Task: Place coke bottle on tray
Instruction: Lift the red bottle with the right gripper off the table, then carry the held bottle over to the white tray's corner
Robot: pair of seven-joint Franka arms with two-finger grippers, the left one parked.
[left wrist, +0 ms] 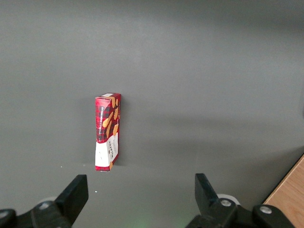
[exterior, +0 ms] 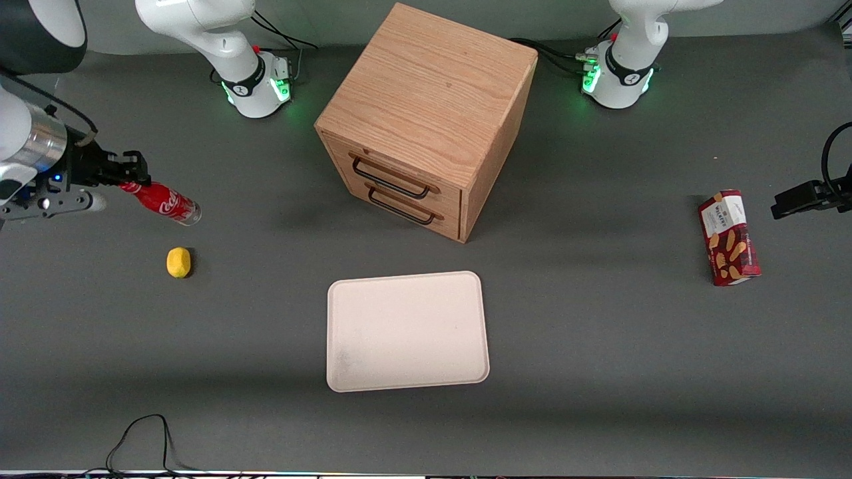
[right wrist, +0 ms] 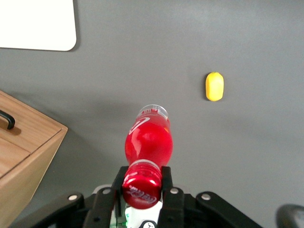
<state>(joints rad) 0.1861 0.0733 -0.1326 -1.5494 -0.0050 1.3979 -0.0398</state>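
bottle [exterior: 162, 199] held by its red cap in the jaws of the gripper [exterior: 135, 177], which is high above the working arm's end of the tabletop [exterior: 599, 346]. the jaws are closed on the cap from both sides, as the wrist view shows, with the bottle [right wrist: 147, 142] hanging out past the fingers [right wrist: 166, 178]. the bottle is tilted, its clear base pointing down toward the tabletop; the base does not touch the surface. a white script logo runs along its red body.

a small yellow lemon [exterior: 178, 262] lies on the tabletop near the bottle, a little closer to the front camera and apart from it.

the tray [exterior: 407, 330], cream-white with rounded corners and a low rim, lies flat in the middle of the tabletop, well apart from the bottle. nothing rests on it.

a wooden cabinet [exterior: 429, 113] with two drawers and dark wire handles stands farther from the front camera than the tray, its drawer fronts facing the tray.

a red snack box [exterior: 729, 237] lies toward the parked arm's end of the tabletop.
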